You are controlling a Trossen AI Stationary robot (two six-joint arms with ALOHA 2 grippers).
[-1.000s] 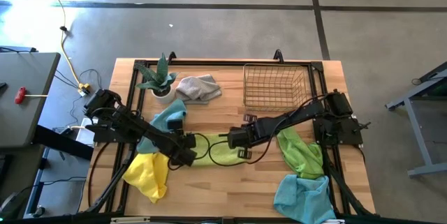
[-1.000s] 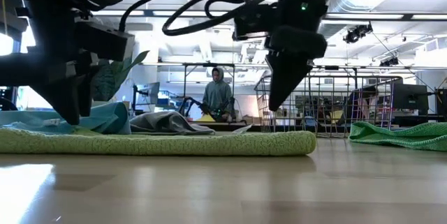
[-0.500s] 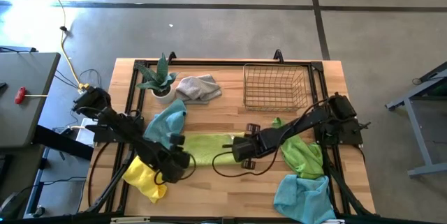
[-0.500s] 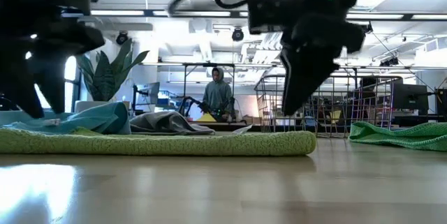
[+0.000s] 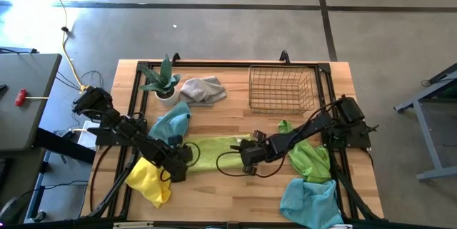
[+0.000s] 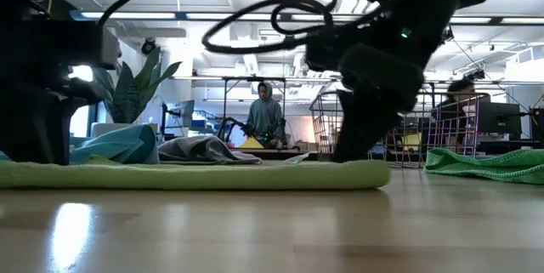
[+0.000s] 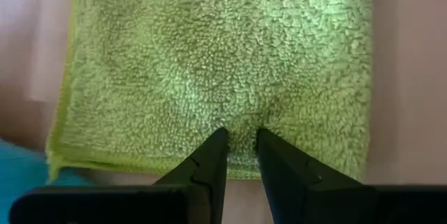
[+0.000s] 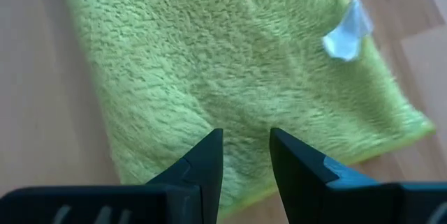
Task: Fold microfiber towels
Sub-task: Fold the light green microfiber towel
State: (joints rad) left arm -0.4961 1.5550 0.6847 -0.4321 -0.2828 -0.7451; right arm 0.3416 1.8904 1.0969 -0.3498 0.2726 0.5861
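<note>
I've got the wooden table (image 5: 228,186) under both arms. Six towels on it: two blue, two lime, one yellow, one grey. One wire basket (image 5: 280,88), one potted plant (image 5: 161,80). The lime towel in work (image 5: 214,150) lies flat mid-table, its long axis running left to right between the arms. My left gripper (image 7: 239,146) is down on its left end, fingers pinching the cloth; my right gripper (image 8: 244,155) is down on its right end, slightly apart, nothing pinched there.
</note>
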